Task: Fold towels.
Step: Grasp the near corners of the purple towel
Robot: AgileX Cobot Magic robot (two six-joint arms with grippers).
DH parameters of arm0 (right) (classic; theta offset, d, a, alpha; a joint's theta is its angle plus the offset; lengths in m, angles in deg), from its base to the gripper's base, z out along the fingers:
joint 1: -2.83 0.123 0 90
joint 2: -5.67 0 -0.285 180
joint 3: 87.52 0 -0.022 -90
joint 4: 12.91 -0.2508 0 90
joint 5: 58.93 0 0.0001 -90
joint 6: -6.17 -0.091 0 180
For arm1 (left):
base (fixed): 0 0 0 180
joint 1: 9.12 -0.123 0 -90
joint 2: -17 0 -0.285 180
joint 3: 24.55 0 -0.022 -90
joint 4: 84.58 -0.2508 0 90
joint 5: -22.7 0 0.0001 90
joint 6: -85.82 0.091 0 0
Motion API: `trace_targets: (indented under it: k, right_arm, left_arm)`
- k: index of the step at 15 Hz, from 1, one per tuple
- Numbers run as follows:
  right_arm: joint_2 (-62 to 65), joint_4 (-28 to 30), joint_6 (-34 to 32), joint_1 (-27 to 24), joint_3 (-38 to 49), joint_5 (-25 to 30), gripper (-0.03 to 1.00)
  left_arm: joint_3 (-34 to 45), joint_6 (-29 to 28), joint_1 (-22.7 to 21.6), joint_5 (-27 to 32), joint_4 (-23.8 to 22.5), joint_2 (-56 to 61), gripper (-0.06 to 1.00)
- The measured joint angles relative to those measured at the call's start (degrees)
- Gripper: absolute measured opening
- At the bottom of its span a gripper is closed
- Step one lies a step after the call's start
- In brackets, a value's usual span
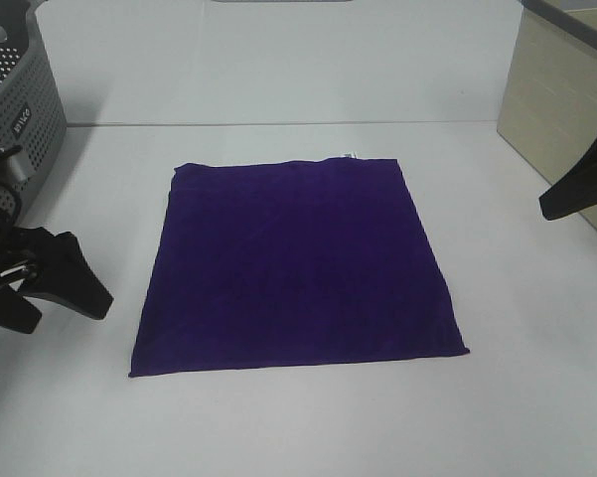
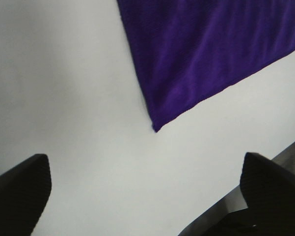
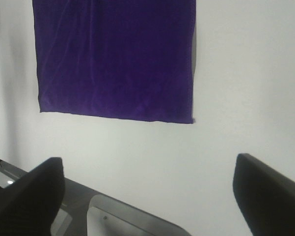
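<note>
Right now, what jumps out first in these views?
The deep purple towel lies spread flat, nearly square, in the middle of the white table. A grey perforated basket sits at the far left edge. The left gripper and right gripper hover open on either side, both clear of the cloth.

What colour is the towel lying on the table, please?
Plain deep purple towel, clearest in the exterior high view.
</note>
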Motion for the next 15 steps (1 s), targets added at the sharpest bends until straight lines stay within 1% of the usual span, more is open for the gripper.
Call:
trace_targets:
  k: [2,3,4,7,8,10,11,15]
  right_arm:
    - [0.0,0.6,0.1,0.0,0.0,-2.2,0.9]
    - [-0.2,0.6,0.2,0.0,0.0,-2.6,0.9]
    - [-1.1,0.6,0.5,0.0,0.0,-2.8,0.9]
    - [-5.8,-1.5,3.2,0.0,0.0,-4.0,0.89]
    - [-8.0,-3.8,5.3,0.0,0.1,-4.8,0.89]
    - [-12.5,-6.4,9.0,0.0,0.1,-6.2,0.89]
    - [-16.3,-6.7,10.8,0.0,0.1,-7.1,0.89]
    - [-24.5,-8.3,13.8,0.0,0.0,-8.3,0.89]
  left_arm:
    - [0.0,6.2,-3.0,0.9,8.5,-4.3,0.96]
    - [0.0,8.3,-4.6,1.4,11.2,-5.3,0.96]
    - [0.0,10.0,-5.6,1.4,12.4,-6.0,0.96]
    - [0.0,12.1,-6.1,1.7,13.8,-7.7,0.95]
    - [0.0,12.9,-6.1,1.7,14.2,-8.7,0.95]
    - [-0.1,14.0,-6.1,2.1,14.7,-10.3,0.95]
    - [-0.1,14.0,-6.1,2.2,14.7,-10.4,0.95]
    - [-0.1,14.3,-6.1,1.0,14.7,-10.4,0.95]
